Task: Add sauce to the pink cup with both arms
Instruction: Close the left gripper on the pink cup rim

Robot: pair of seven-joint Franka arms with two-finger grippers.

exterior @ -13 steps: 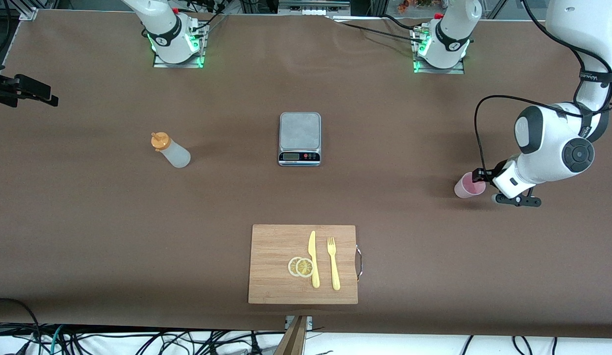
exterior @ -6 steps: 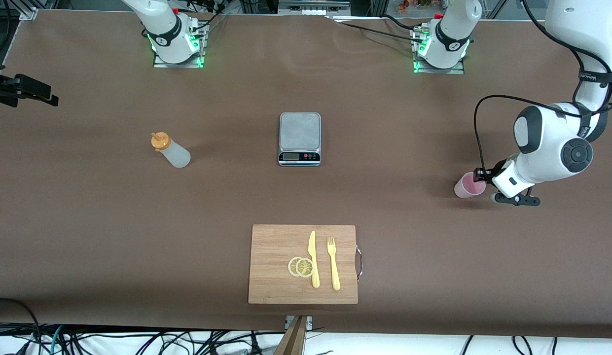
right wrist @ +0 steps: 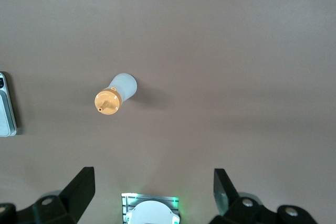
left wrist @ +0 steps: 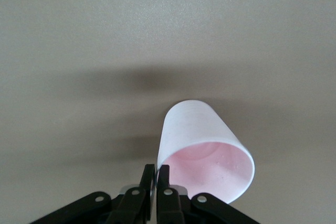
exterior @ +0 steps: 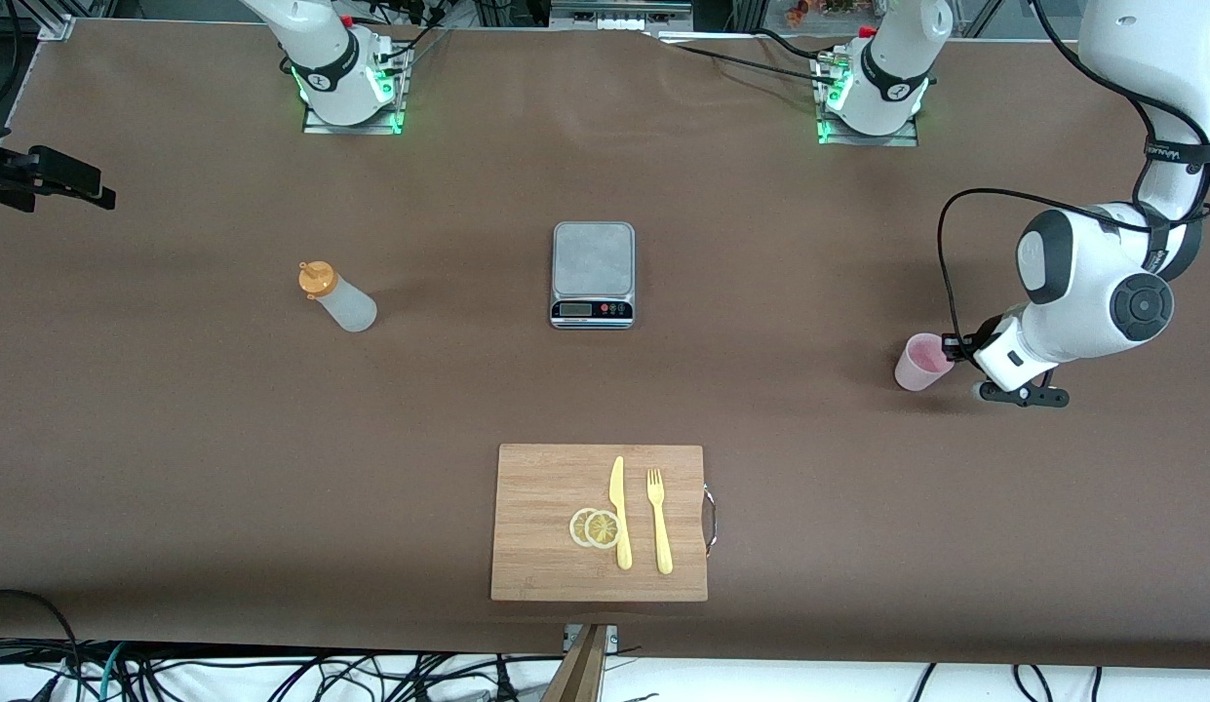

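Observation:
The pink cup (exterior: 919, 363) is at the left arm's end of the table, standing upright. My left gripper (exterior: 950, 344) is shut on its rim; in the left wrist view the fingers (left wrist: 163, 176) pinch the wall of the cup (left wrist: 191, 127), one inside and one outside. The sauce bottle (exterior: 339, 299) with its orange cap stands toward the right arm's end of the table. It also shows in the right wrist view (right wrist: 117, 93). My right gripper (right wrist: 155, 174) is open and empty, high over its own base, at the left edge of the front view.
A grey kitchen scale (exterior: 593, 255) sits mid-table. A wooden cutting board (exterior: 541, 507) with lemon slices (exterior: 595, 527), a yellow knife (exterior: 619, 512) and a fork (exterior: 659, 520) lies nearer the front camera. My black right gripper sticks in at the right arm's end.
The pink cup has shifted slightly toward the scale in my left gripper. The right arm and the bottle have not moved.

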